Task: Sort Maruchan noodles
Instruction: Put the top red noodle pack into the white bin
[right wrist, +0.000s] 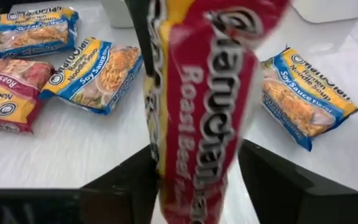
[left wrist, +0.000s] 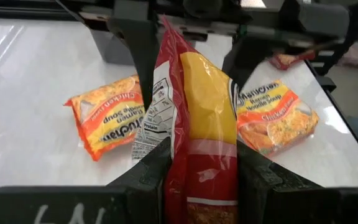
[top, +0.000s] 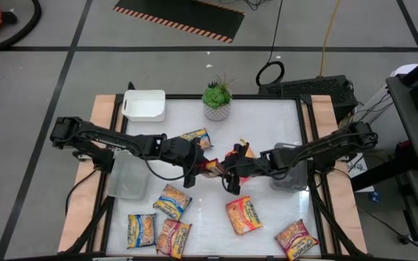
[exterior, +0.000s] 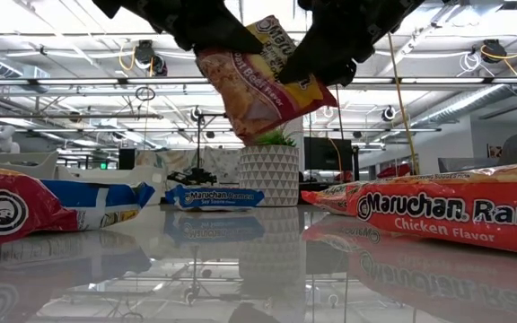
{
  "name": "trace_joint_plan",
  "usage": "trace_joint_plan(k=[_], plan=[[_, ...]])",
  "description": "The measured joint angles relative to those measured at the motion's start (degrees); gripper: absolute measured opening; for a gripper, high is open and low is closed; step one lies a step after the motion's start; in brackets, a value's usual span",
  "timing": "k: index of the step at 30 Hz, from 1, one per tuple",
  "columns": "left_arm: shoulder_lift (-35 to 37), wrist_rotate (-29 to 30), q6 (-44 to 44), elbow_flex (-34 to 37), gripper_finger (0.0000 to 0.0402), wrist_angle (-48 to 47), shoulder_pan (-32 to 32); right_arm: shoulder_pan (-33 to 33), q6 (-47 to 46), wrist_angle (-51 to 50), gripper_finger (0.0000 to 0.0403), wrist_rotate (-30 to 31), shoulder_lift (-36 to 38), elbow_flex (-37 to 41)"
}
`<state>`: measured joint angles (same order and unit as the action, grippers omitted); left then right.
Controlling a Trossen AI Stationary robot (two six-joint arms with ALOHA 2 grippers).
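A red Maruchan Roast Beef packet [top: 212,168] hangs in the air over the table's middle, between my two grippers. My left gripper [top: 194,165] comes from the table's left and is shut on it. My right gripper [top: 231,174] comes from the right and is open around its other side. In the low view the packet [exterior: 263,85] hangs tilted below both grippers. Several other packets lie flat on the table: a blue one [top: 194,136] at the far side, blue ones [top: 171,201] and a pink one [top: 173,238] near left, orange ones [top: 243,215] near right. My left gripper pinches the packet's left end [left wrist: 197,168] between its two fingers [left wrist: 157,171], squeezing the packet narrow. The fingers come slanting down from the table's left. The packet is lifted clear and hangs tilted below. My right gripper has its two fingers [right wrist: 263,174] on either side of the packet's right end [right wrist: 197,155], and they also show in the left wrist view [left wrist: 135,50]. They come from the table's right. The packet is clear of the table.
A white tray [top: 145,105] and a potted plant [top: 217,98] stand at the far edge. A clear tray [top: 128,177] lies at the left under my left arm, a grey tray [top: 289,177] at the right under my right arm. An orange packet [top: 296,239] lies near right.
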<state>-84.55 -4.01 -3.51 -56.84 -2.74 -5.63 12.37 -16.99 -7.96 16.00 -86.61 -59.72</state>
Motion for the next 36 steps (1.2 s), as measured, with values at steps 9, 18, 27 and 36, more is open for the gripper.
trace_joint_plan(k=[9,18,27,36], plan=[[4.87,12.36,-2.51,-0.03,0.012,-9.56,-0.07,0.57,-2.45,-7.0,0.0244,6.93,6.4,-0.01],[10.25,31.35,-9.32,0.0,0.012,-19.77,-1.14,2.86,-7.55,-13.3,0.0243,13.05,16.0,3.85],[19.95,51.9,-16.57,5.69,0.0121,-22.77,-0.17,4.37,-9.79,-13.08,0.0242,12.82,21.85,6.68],[36.74,71.94,-12.39,25.39,0.0126,-3.61,4.88,4.84,-9.79,-12.87,0.0242,12.84,22.29,6.91]])
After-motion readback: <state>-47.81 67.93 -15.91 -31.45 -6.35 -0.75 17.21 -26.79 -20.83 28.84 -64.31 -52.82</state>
